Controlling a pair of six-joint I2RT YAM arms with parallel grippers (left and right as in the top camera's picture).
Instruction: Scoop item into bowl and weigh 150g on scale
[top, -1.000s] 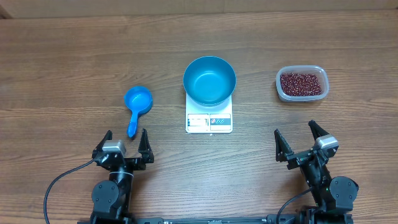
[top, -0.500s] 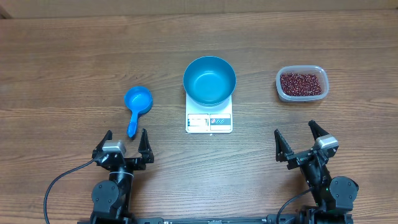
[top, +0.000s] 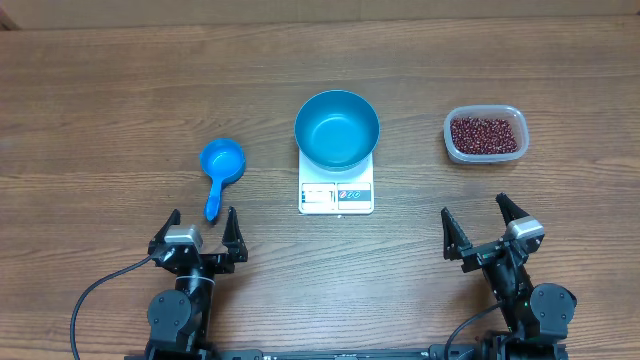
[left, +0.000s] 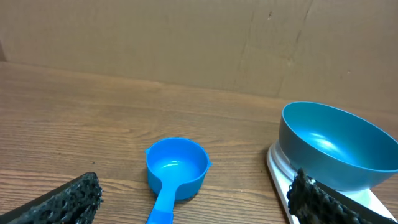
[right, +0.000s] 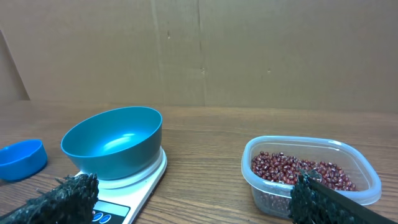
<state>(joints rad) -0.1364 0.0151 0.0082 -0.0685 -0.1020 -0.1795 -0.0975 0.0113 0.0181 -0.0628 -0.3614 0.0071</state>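
Step one not started: L gripper (top: 202, 218) & R gripper (top: 473, 208) both spread, empty. Scoop (top: 220, 170) just ahead of L; beans (top: 485, 134) in tub (top: 455, 150) ahead of R; empty bowl (top: 337, 128) on scale (top: 336, 197) between them. Next prob. needs L to pinch the scoop handle.

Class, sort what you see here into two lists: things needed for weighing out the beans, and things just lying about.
Belongs to the job: red-brown beans, their clear plastic tub, blue scoop, blue bowl, white kitchen scale.

Just lying about: cardboard wall at the back.
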